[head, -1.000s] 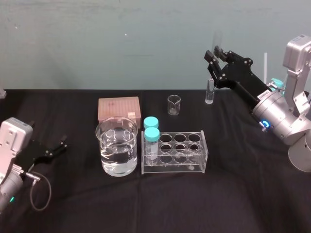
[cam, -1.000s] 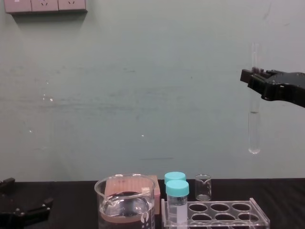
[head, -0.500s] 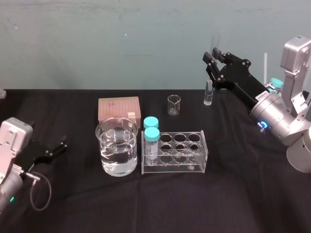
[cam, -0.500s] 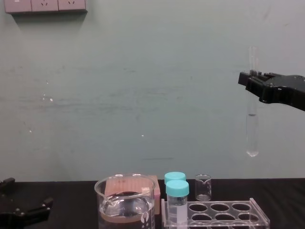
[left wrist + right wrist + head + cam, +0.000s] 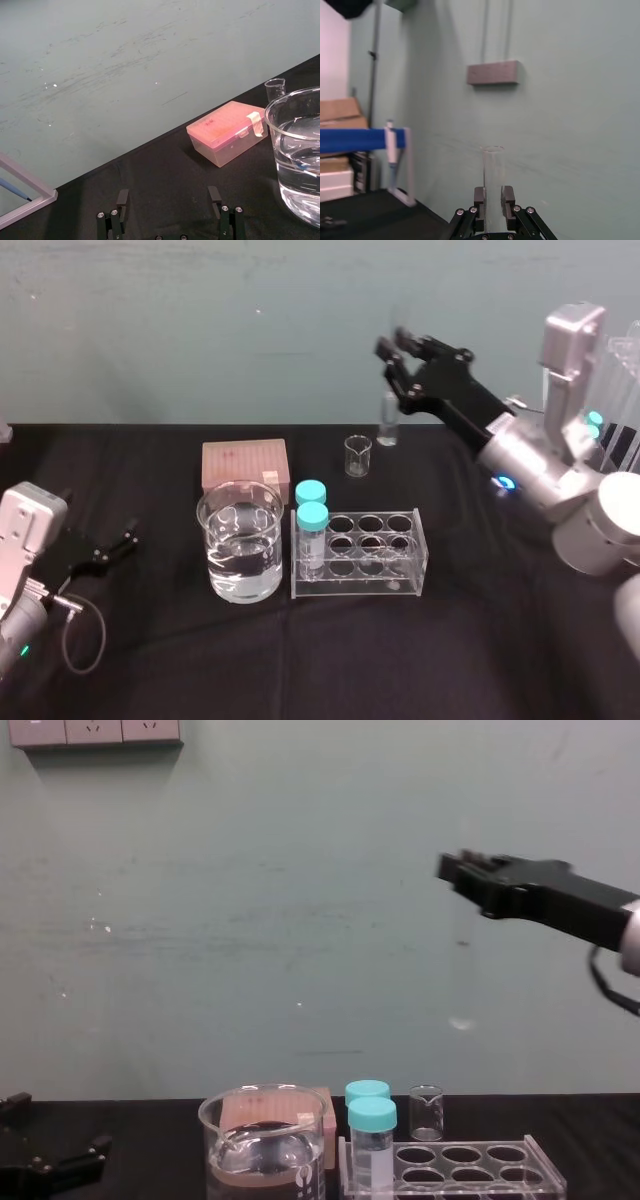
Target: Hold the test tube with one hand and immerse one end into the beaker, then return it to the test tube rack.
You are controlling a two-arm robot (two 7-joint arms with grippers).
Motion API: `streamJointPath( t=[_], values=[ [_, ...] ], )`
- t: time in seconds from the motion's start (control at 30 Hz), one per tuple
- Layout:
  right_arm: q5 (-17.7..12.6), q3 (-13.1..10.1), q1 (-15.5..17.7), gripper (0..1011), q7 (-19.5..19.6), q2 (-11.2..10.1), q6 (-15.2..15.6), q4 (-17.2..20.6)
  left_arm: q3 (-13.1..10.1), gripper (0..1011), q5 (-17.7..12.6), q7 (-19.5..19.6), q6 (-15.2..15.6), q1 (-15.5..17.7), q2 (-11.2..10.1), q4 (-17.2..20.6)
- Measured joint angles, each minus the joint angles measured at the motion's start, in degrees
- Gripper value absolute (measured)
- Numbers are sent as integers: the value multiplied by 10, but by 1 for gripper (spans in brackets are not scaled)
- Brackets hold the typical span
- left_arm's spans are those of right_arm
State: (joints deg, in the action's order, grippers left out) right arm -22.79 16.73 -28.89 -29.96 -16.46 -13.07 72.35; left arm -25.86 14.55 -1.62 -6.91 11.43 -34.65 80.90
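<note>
My right gripper (image 5: 393, 348) is raised high behind the small glassware and is shut on the test tube (image 5: 387, 426), a slim clear tube that hangs upright below the black fingers. In the right wrist view the test tube (image 5: 493, 175) stands between both pads of the right gripper (image 5: 493, 199). From the chest the right gripper (image 5: 456, 870) is well above the table, and the test tube (image 5: 461, 1020) shows as a faint blur under it. The wide beaker (image 5: 240, 540) holds water, left of the clear test tube rack (image 5: 405, 585). At the table's left, my left gripper (image 5: 170, 200) rests open.
Two teal-capped vials (image 5: 312, 515) stand in the rack's left holes. A pink box (image 5: 244, 462) sits behind the beaker and a tiny clear beaker (image 5: 358, 455) behind the rack. A pipette stand (image 5: 620, 390) is at the far left.
My right arm has swung left with the test tube, from the table's right rear to above the tiny beaker. The left arm has not moved.
</note>
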Motion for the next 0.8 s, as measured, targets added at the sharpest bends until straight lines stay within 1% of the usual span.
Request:
streamJointPath(
  t=[0.03, 0.13, 0.23, 0.27, 0.37, 0.43, 0.53, 0.8],
  values=[
    [-3, 8, -9, 227, -10, 7, -4, -7, 0, 1000, 0, 0, 0, 0, 0, 0],
    [-9, 19, -21, 227, -25, 17, -11, -18, 0, 1000, 0, 0, 0, 0, 0, 0],
    [-22, 39, -40, 227, -51, 34, -19, -35, 0, 1000, 0, 0, 0, 0, 0, 0],
    [-22, 39, -40, 227, -51, 34, -19, -35, 0, 1000, 0, 0, 0, 0, 0, 0],
    [-34, 60, -60, 227, -79, 52, -26, -58, 0, 1000, 0, 0, 0, 0, 0, 0],
    [-39, 69, -67, 227, -90, 60, -29, -68, 0, 1000, 0, 0, 0, 0, 0, 0],
    [-51, 88, -82, 228, -114, 78, -33, -93, 0, 1000, 0, 0, 0, 0, 0, 0],
    [-71, 115, -91, 227, -146, 97, -32, -118, 0, 1000, 0, 0, 0, 0, 0, 0]
  ],
)
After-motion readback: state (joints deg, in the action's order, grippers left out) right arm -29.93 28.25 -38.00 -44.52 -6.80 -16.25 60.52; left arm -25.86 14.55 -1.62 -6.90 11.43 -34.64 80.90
